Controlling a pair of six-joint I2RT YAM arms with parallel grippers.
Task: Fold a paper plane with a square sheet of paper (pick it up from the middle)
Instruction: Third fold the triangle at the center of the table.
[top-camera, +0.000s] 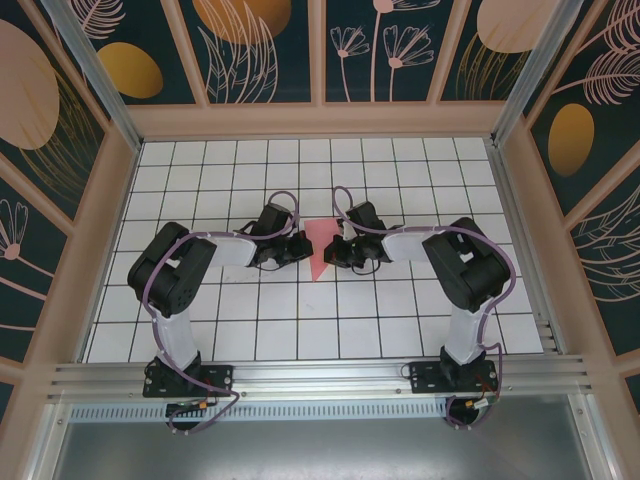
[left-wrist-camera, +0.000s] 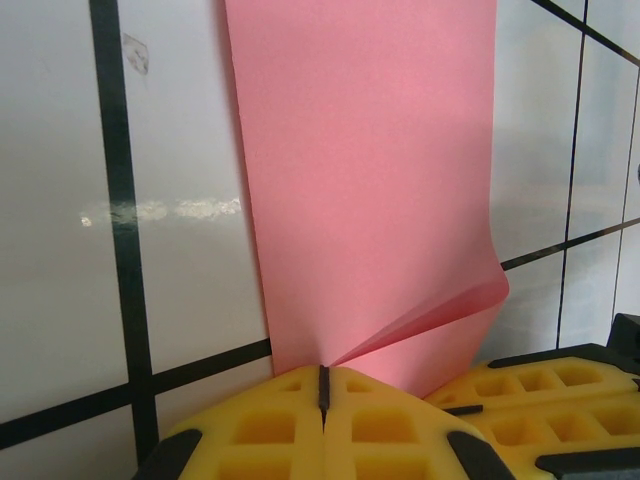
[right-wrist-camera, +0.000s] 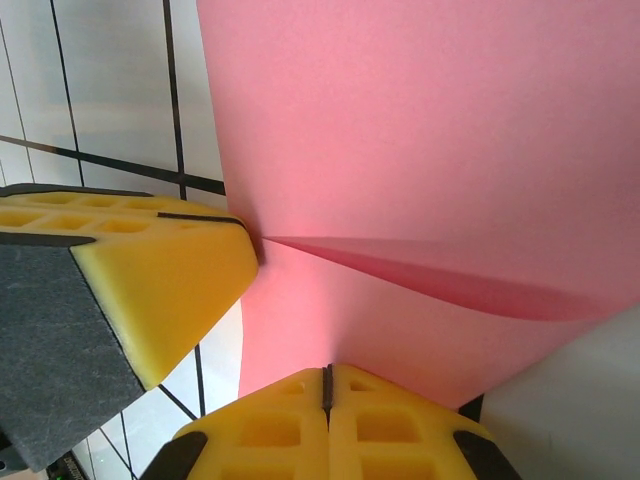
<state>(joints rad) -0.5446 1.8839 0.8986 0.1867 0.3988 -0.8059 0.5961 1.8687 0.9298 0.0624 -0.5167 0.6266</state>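
I count one sheet of paper (top-camera: 321, 248), plain pink, at the middle of the table (top-camera: 400, 170), in the gap between my two grippers. From above it reads as a narrow wedge with its point toward the arm bases. It is not flat: in the left wrist view (left-wrist-camera: 370, 180) one flap curls up off the tiles, and its crease runs down to the fingertips.

The left gripper (top-camera: 298, 250) has its two yellow fingers pressed together, seam to seam (left-wrist-camera: 323, 375), pinching the sheet's edge. The right gripper (top-camera: 338, 255) is likewise squeezed together (right-wrist-camera: 327, 375) on the opposite edge, the pink (right-wrist-camera: 420, 130) spreading away above it. The two grippers sit just beside each other, tips nearly meeting.

Black grid lines cross the white tabletop around the paper.
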